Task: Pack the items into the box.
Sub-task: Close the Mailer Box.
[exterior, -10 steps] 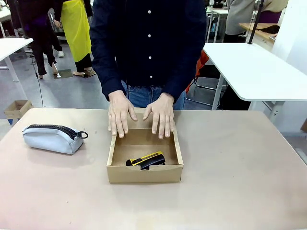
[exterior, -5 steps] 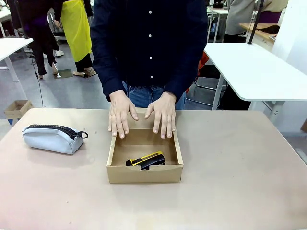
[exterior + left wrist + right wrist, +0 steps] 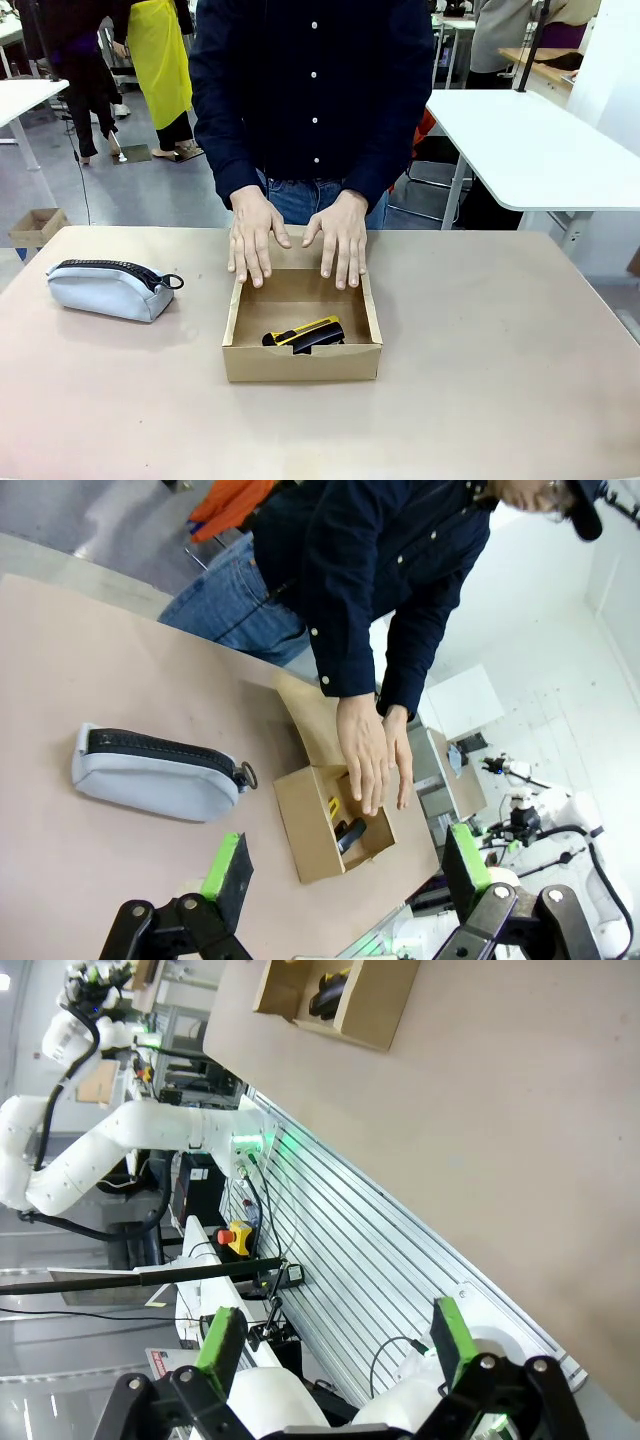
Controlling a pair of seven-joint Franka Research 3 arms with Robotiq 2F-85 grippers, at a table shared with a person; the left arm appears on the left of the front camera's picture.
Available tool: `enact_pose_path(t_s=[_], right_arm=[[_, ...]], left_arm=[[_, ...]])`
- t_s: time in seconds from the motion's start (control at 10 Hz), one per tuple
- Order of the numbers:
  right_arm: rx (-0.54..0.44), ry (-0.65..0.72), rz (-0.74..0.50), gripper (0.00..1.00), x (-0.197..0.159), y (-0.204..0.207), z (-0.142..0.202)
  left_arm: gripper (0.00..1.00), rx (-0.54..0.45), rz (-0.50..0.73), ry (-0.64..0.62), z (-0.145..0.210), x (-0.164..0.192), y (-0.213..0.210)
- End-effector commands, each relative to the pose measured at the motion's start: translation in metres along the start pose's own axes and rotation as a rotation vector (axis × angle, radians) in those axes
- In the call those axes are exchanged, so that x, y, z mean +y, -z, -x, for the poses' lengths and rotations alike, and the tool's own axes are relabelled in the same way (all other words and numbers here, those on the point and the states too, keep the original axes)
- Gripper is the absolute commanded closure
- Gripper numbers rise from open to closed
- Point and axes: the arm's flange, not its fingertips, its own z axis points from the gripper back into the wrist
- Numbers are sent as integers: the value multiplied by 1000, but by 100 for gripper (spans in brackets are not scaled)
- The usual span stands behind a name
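Observation:
The brown cardboard box (image 3: 300, 360) stands open at the table's middle, and in the left wrist view the box (image 3: 305, 825) sits below the person's hands. Inside lie the yellow utility knife (image 3: 305, 329) and the black stapler (image 3: 320, 338); the knife (image 3: 333, 806) and stapler (image 3: 350, 833) show there too. The person's two hands (image 3: 298, 238) are held in the air over the box's far part. My left gripper (image 3: 345, 870) hovers open high above the table, far from the box. My right gripper (image 3: 335, 1345) is open, off the table's edge, with the box (image 3: 340, 995) far away.
A light-grey zip pouch (image 3: 108, 287) with a black zipper lies on the table's left side; the pouch (image 3: 155, 775) appears in the left wrist view too. The person stands close against the far edge. White tables stand behind. The left arm's base (image 3: 120, 1150) is in the right wrist view.
The person's hands have shifted very slightly in the air above the box. Box, knife, stapler and pouch have not moved.

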Motion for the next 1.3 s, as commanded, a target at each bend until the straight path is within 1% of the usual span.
enact_pose_path(t_s=[0.0,0.1,0.2,0.3,0.4,0.5,0.6,0.7,0.8,0.9,1.0,1.1,1.2], right_arm=[[1,-89,-12,0,21,42,-47],[-100,-156,-17,0,40,76,-78],[-139,-213,-70,0,61,123,-107],[-140,-214,-98,0,72,162,-123],[-127,-199,-109,0,73,189,-133],[-128,-160,-104,0,64,186,-135],[-121,-180,-96,0,90,145,-137],[-121,-180,-96,0,90,145,-137],[-121,-180,-96,0,90,145,-137],[-114,-164,-97,0,86,172,-146],[-143,-146,-77,0,78,185,-167],[-230,-146,-106,0,65,186,-178],[-332,-148,-83,0,51,187,-191]], left_arm=[[0,89,27,21,3,-31,48],[0,64,-29,-35,6,-44,85],[0,86,-49,-69,16,-55,125],[0,108,-59,-81,26,-59,157],[0,147,-47,-107,39,-58,180],[0,188,-93,-122,45,-50,192],[0,296,-202,-173,27,-30,168],[0,182,-70,-91,14,-63,191],[0,182,-70,-91,14,-63,191],[0,235,-127,-128,20,-44,199],[0,221,-143,-131,31,-36,235],[0,268,-115,-183,34,-28,261],[0,263,-122,-181,34,-17,284]])
